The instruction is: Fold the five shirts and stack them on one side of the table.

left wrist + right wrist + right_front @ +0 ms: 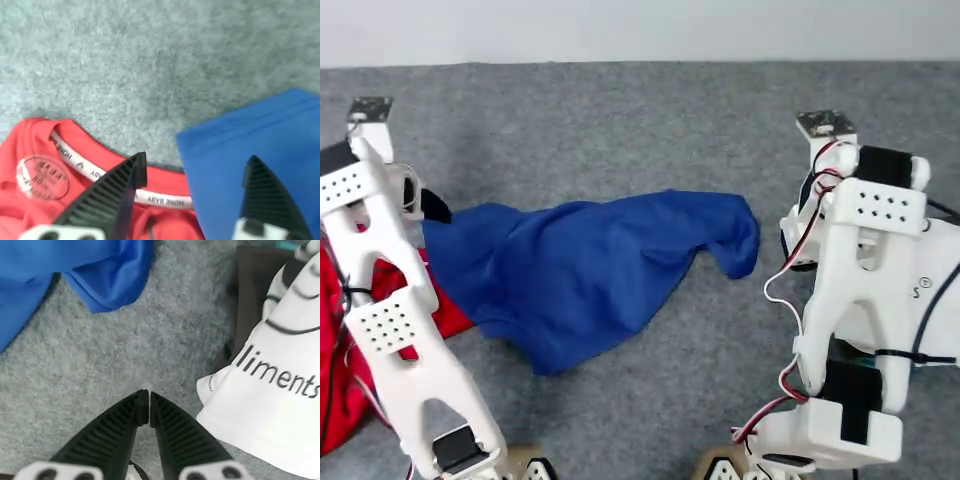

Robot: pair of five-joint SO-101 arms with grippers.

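Released left pincer over blue shirt's edge should pinch only blue, avoiding red shirt; right pincer clenched, empty.

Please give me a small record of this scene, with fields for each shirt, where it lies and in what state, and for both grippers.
blue shirt: unfolded, crumpled, across the middle of the table
red shirt: on the left arm's side, collar showing, beside the blue shirt
white shirt: near the right arm, dark print on it, next to a dark item
left gripper: open, above where the red and blue shirts meet
right gripper: shut, holding nothing, above bare table
progress: blue shirt not yet folded
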